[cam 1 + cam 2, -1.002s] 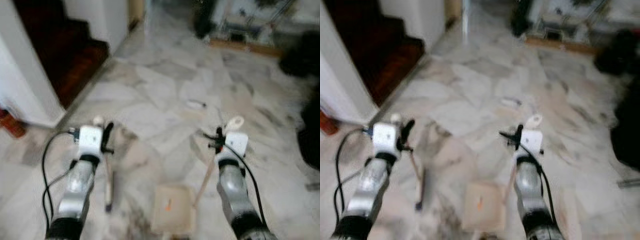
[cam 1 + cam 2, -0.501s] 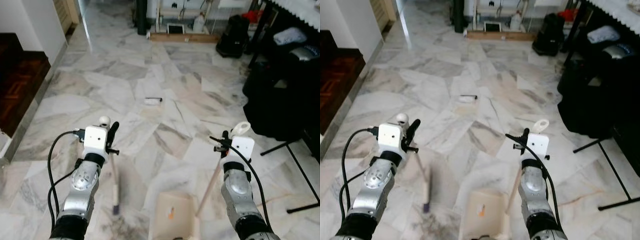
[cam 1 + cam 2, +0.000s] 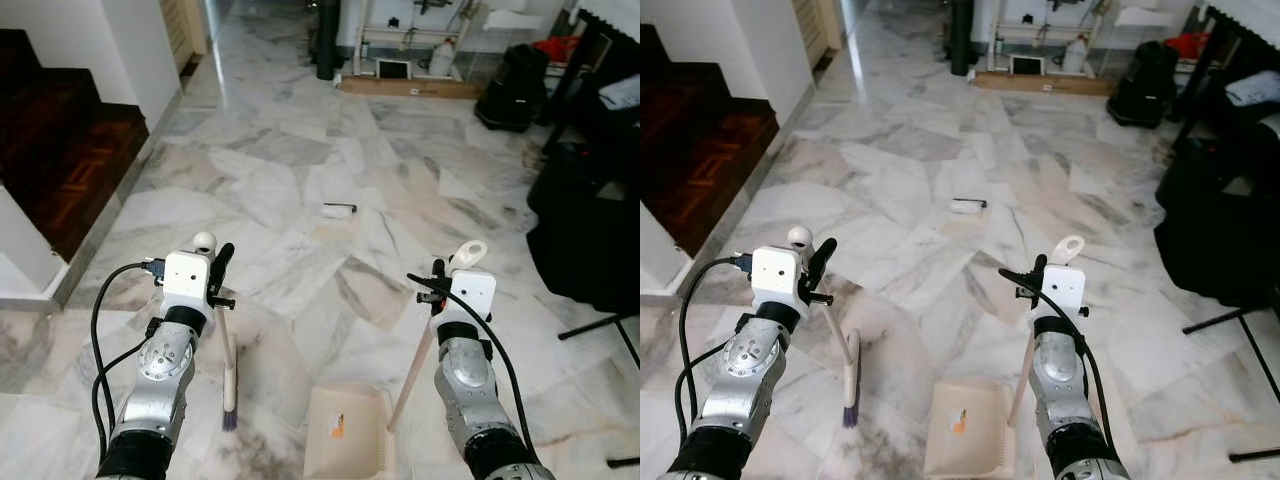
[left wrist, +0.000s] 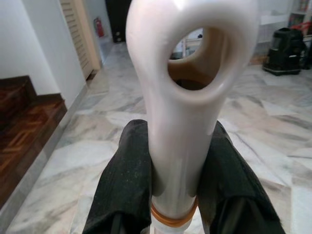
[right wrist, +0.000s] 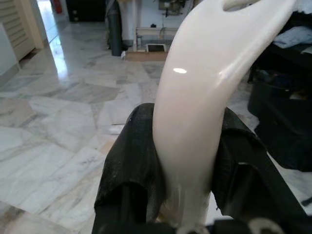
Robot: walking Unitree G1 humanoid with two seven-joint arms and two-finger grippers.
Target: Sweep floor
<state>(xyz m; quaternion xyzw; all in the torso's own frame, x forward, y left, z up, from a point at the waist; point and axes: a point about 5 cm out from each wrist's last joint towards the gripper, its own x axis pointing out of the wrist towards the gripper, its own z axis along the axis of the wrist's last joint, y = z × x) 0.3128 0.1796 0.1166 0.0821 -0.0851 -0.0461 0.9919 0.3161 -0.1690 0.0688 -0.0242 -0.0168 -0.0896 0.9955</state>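
Left hand (image 3: 213,282) clamps the broom (image 3: 229,375), handle upright, bristles on floor (image 3: 300,200) below; right hand (image 3: 437,283) clamps the dustpan (image 3: 345,445) handle.

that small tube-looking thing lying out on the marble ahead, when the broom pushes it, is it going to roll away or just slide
The small cylinder looks round and light, so it will probably roll rather than slide. The glossy marble floor offers little grip, so a gentle push from the broom in the left end effector seems wiser.

Silver arms, white wrist boxes, looping black cables, black jaws.
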